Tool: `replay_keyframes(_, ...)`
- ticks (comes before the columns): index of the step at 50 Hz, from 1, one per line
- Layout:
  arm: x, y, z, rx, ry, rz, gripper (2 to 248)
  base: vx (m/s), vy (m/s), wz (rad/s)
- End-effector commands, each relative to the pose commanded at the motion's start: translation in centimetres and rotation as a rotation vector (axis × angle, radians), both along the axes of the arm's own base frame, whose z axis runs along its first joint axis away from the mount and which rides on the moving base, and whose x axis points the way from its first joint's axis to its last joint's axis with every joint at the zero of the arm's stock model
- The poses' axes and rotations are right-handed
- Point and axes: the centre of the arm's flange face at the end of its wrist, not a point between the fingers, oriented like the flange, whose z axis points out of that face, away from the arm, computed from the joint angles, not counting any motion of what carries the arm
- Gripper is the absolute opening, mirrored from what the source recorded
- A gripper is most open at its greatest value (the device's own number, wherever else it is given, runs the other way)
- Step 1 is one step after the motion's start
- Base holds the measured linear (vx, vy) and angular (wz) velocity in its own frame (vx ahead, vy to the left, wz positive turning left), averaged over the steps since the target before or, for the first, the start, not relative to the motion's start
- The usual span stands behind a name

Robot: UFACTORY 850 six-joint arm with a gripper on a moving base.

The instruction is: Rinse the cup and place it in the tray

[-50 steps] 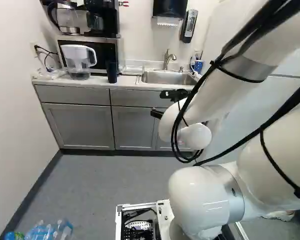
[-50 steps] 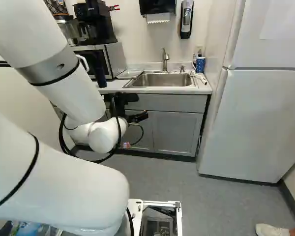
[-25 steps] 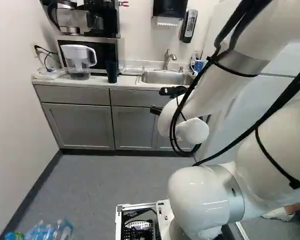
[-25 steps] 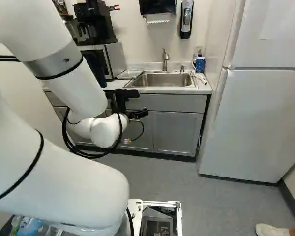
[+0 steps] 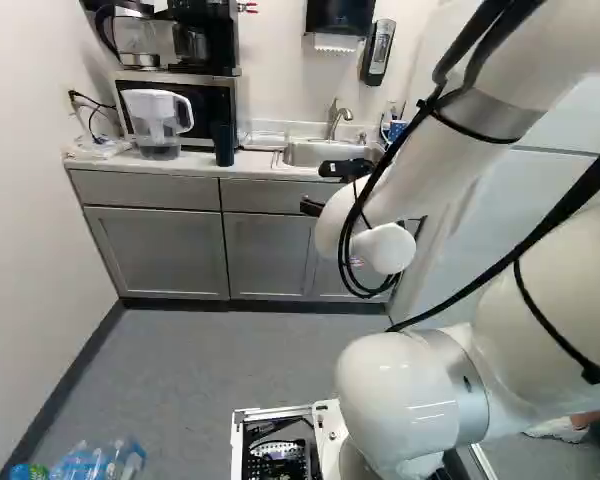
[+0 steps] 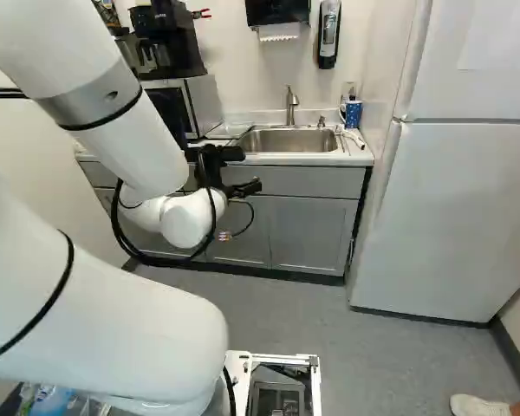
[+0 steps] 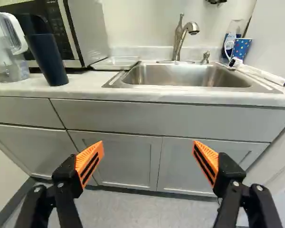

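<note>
Two cups showing: dark cup [image 5: 223, 145] standing upper left of left base view, dotted cup [image 6: 353, 113] standing upper right of right base view. One each sitting: tray [image 7: 115, 63], pitcher [image 7: 9, 66], sink [image 7: 185, 75], faucet [image 7: 177, 45], brush [image 7: 261, 74], microwave [image 7: 88, 33], fridge [image 6: 468, 208]. Two dispensers [image 6: 328, 35] hanging.

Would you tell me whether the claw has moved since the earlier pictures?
Yes, the claw has shifted upward in the right base view, judged against the counter's front edge.

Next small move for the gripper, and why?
Probably raise the open gripper above counter height: it's empty and facing the cabinet fronts, while the dark cup and dotted cup both stand on the counter.
</note>
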Motion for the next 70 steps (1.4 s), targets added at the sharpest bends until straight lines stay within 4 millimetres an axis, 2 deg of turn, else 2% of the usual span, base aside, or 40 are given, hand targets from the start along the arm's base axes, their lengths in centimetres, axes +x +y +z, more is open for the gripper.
replay_keyframes(70,5.4,0.0,7.1,0.000,-0.142,0.000,247,0.000,0.000,0.000)
